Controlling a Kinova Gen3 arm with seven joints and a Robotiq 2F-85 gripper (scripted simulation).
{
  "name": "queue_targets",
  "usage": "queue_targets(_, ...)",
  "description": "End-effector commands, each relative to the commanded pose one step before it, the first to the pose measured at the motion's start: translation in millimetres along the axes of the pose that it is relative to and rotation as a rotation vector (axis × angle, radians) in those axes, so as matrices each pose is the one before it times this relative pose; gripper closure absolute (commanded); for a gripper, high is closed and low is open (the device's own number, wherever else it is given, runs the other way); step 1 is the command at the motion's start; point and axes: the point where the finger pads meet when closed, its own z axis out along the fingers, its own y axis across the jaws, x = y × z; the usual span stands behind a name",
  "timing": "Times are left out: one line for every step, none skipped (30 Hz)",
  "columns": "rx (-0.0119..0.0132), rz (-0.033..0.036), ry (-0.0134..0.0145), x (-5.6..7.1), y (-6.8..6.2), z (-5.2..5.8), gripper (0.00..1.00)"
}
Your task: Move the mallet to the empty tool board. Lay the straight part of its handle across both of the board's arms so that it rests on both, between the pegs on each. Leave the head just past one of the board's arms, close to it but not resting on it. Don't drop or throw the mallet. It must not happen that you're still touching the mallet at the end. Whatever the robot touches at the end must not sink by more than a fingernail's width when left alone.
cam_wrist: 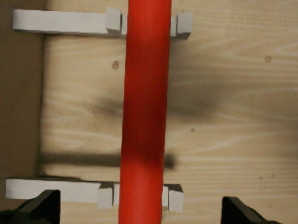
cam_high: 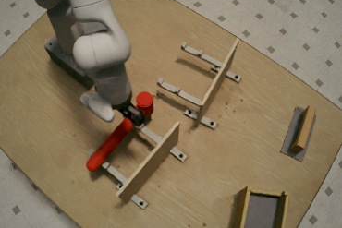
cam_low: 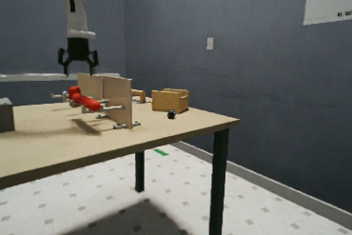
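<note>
The red mallet [cam_high: 113, 142] lies across the two grey arms of the near tool board [cam_high: 150, 161], with its round head [cam_high: 144, 102] just past the far arm. In the wrist view its handle [cam_wrist: 145, 110] runs between the pegs of both arms [cam_wrist: 65, 22] [cam_wrist: 55, 190]. My gripper [cam_high: 131, 112] hangs above the handle near the head, open and empty, with one finger on each side of the handle [cam_wrist: 145, 210]. From the side it [cam_low: 78, 66] stands well above the mallet. The empty tool board [cam_high: 217, 82] stands further right, and its two arms [cam_high: 177, 89] are bare.
A wooden block on a grey pad [cam_high: 302, 128] lies at the right edge. An open wooden box [cam_high: 262, 207] sits at the front right, with a small black ball [cam_low: 171, 114] beside it. The arm's grey base [cam_high: 69, 61] is at the back left.
</note>
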Motion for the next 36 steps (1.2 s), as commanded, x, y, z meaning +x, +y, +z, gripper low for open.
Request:
queue_targets(0.00033,0.00169,0.00031,0.79,-0.15,-0.04,0.0)
queue_targets(0.0,0.0,0.0,0.0,0.0,0.03,0.0)
queue_targets(0.0,0.0,0.0,0.0,0.0,0.19,0.0)
queue_targets(-0.00001,0.0,0.0,0.0,-0.01,0.47,0.0)
queue_targets(-0.00002,0.0,0.0,-0.01,-0.02,0.86,0.0)
queue_targets(-0.00003,0.00001,0.0,-0.01,-0.02,1.32,0.0)
queue_targets(-0.00004,0.00001,0.0,-0.01,-0.02,1.83,0.0)
queue_targets(-0.00006,0.00003,0.00001,-0.02,-0.01,2.36,0.0)
queue_targets(-0.00008,0.00005,0.00002,-0.02,0.01,2.89,0.0)
queue_targets(-0.0001,0.00008,0.00005,-0.02,0.05,3.41,0.0)
queue_targets(0.0,0.0,0.0,0.0,0.0,0.0,0.0)
queue_targets(0.0,0.0,0.0,0.0,0.0,0.0,0.0)
queue_targets(-0.00013,0.00011,0.00008,-0.02,0.1,3.89,0.0)
queue_targets(-0.00016,0.00015,0.00012,-0.02,0.16,4.33,0.0)
queue_targets(-0.00019,0.0002,0.00016,-0.02,0.24,4.7,0.0)
queue_targets(-0.00023,0.00026,0.00022,-0.02,0.34,5.0,0.0)
queue_targets(0.00005,-0.00011,-0.00011,-0.03,-0.21,5.48,0.0)
queue_targets(0.00003,-0.00006,-0.0001,-0.03,-0.13,5.64,0.0)
queue_targets(0.00001,0.00001,-0.00007,-0.03,-0.04,5.71,0.0)
queue_targets(-0.00001,0.00007,-0.00004,-0.03,0.06,5.69,0.0)
queue_targets(-0.00003,0.00012,-0.00001,-0.04,0.16,5.58,0.0)
queue_targets(-0.00005,0.00017,0.00001,-0.04,0.23,5.39,0.0)
queue_targets(0.00005,-0.00014,-0.00008,0.0,-0.24,5.42,0.0)
queue_targets(0.00004,-0.00009,-0.00008,-0.01,-0.15,5.06,0.0)
queue_targets(0.00003,-0.00004,-0.00008,-0.02,-0.07,4.63,0.0)
queue_targets(0.00003,0.0,-0.00008,-0.03,-0.01,4.15,0.0)
queue_targets(0.00002,0.00003,-0.00007,-0.03,0.03,3.62,0.0)
queue_targets(0.0,0.0,0.0,0.0,0.0,0.0,0.0)
queue_targets(0.0,0.0,0.0,0.0,0.0,0.0,0.0)
queue_targets(0.00001,0.00004,-0.00007,-0.03,0.05,3.06,0.0)
queue_targets(0.00001,0.00005,-0.00005,-0.03,0.06,2.49,0.0)
queue_targets(0.0,0.00005,-0.00004,-0.03,0.06,1.92,0.0)
queue_targets(0.0,0.00004,-0.00003,-0.02,0.05,1.38,0.0)
queue_targets(0.0,0.00003,-0.00002,-0.01,0.04,0.9,0.0)
queue_targets(0.0,0.00002,-0.00001,-0.01,0.02,0.5,0.0)
queue_targets(0.0,0.00001,0.0,0.0,0.01,0.19,0.0)
